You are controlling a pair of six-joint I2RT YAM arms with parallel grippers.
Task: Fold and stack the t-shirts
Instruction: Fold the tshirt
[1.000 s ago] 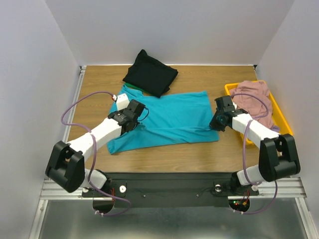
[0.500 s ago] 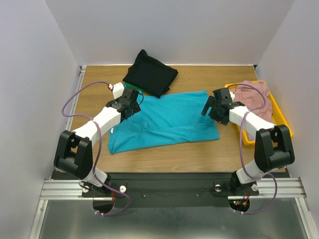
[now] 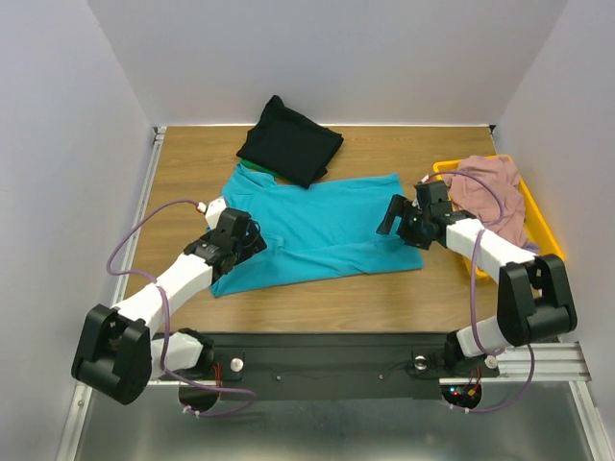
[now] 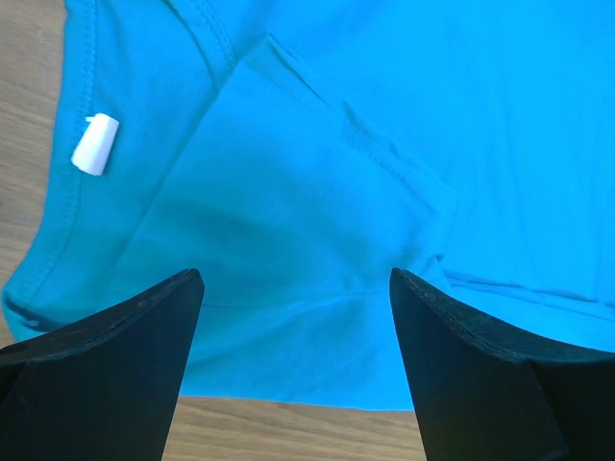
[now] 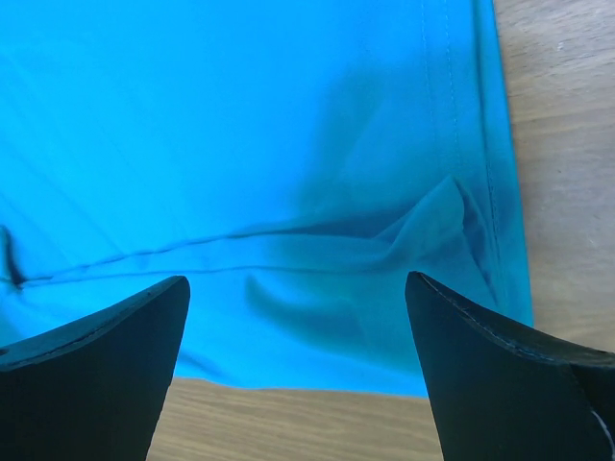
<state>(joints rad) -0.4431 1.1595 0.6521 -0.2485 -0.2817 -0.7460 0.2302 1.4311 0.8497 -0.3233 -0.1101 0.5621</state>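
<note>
Left gripper (image 3: 236,248): jaws wide, empty, pulled back to 8 o'clock of the teal t-shirt (image 3: 327,230) after laying its near side inward. Right gripper (image 3: 395,215): wide, empty, over the 3 o'clock edge. Shirt lies mid-table, probably flat enough; folding begun.

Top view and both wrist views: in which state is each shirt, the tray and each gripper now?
teal shirt, near side folded over, a few creases, not yet folded small
black shirt, folded, at the far edge
pink shirt, crumpled, in the tray
yellow tray, holding the pink shirt
left gripper, open, over the teal shirt, holding nothing
right gripper, open, over the teal shirt, holding nothing
</note>
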